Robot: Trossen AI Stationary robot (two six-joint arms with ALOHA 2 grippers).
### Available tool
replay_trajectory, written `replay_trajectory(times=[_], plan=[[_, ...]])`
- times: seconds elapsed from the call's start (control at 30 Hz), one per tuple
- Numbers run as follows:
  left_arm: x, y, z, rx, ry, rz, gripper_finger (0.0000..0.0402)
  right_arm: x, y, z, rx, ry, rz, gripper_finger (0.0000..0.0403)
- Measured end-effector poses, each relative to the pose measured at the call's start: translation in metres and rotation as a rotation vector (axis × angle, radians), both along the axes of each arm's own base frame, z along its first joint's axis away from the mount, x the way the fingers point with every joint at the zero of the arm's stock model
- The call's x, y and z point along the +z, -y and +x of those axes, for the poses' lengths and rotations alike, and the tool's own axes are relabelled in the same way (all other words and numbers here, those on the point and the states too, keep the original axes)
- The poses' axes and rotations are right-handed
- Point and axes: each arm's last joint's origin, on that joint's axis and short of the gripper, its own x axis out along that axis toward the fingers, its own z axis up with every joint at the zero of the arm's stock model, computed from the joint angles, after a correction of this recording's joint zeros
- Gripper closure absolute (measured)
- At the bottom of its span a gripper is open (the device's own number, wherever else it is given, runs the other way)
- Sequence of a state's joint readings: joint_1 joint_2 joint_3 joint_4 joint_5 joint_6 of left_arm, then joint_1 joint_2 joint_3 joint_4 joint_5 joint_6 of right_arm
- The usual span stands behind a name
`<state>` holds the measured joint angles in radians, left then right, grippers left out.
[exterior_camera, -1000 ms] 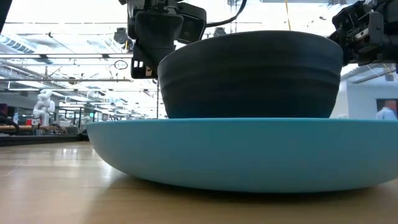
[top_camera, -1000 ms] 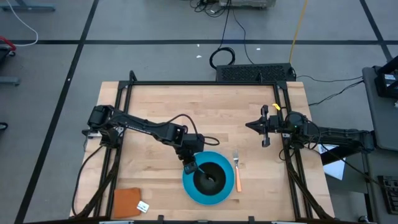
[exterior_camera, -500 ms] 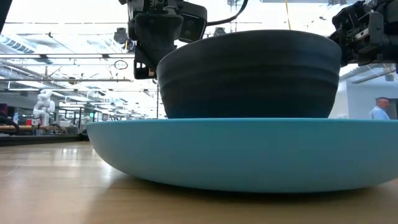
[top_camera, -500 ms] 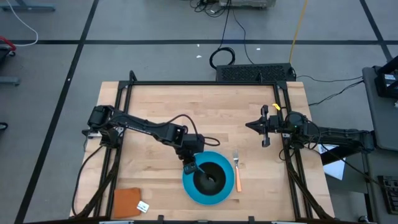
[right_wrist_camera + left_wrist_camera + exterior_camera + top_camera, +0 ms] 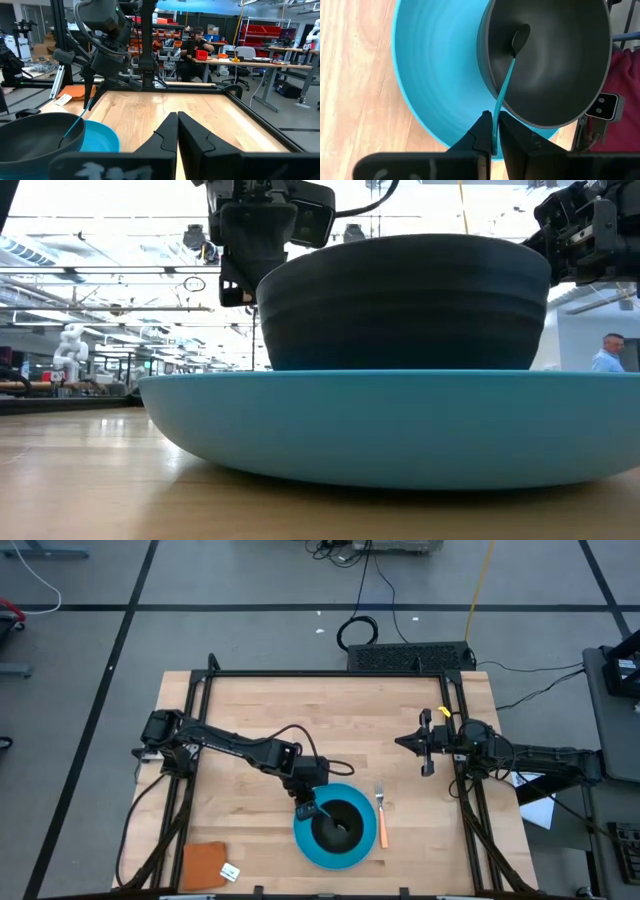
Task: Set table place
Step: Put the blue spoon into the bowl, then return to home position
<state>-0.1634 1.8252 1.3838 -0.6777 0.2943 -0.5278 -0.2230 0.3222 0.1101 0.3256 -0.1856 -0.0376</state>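
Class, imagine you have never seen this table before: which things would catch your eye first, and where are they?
First, the bright blue plate near the table's front edge, with the black bowl sitting on it. Next, the left end effector, shut on the teal spoon, whose head rests inside the bowl. The orange-handled fork lies just right of the plate, and the right end effector hangs shut near the right edge.

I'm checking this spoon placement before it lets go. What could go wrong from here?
The left end effector pinches the teal spoon by its handle end, the head down in the black bowl. On release the handle may tip over the rim onto the blue plate. Dragging it could slide the bowl toward the fork.
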Motion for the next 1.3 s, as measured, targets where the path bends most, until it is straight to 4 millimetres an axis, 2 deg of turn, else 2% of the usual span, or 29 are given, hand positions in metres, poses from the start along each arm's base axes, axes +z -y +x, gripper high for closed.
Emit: replay_trajectory(times=[0.13, 0.43, 0.9, 1.1, 1.3], plan=[[0.0, 0.002, 0.0, -0.008, 0.001, 0.001, 0.0361, 0.0, 0.0, 0.0, 0.0, 0.0, 0.0, 0.0403], [0.0, 0.008, -0.001, -0.018, 0.001, -0.002, 0.0307, 0.0, 0.0, 0.0, 0.0, 0.0, 0.0, 0.0403], [0.005, 0.012, 0.001, -0.043, 0.046, -0.043, 0.0302, 0.0, 0.0, 0.0, 0.001, 0.005, 0.008, 0.0403], [0.02, 0.012, 0.002, -0.056, 0.092, -0.044, 0.0302, 0.001, 0.0, 0.0, 0.001, 0.007, 0.008, 0.0403], [0.04, 0.011, 0.006, -0.133, 0.156, 0.032, 0.0302, 0.001, 0.0, 0.0, 0.001, 0.007, 0.012, 0.0403]])
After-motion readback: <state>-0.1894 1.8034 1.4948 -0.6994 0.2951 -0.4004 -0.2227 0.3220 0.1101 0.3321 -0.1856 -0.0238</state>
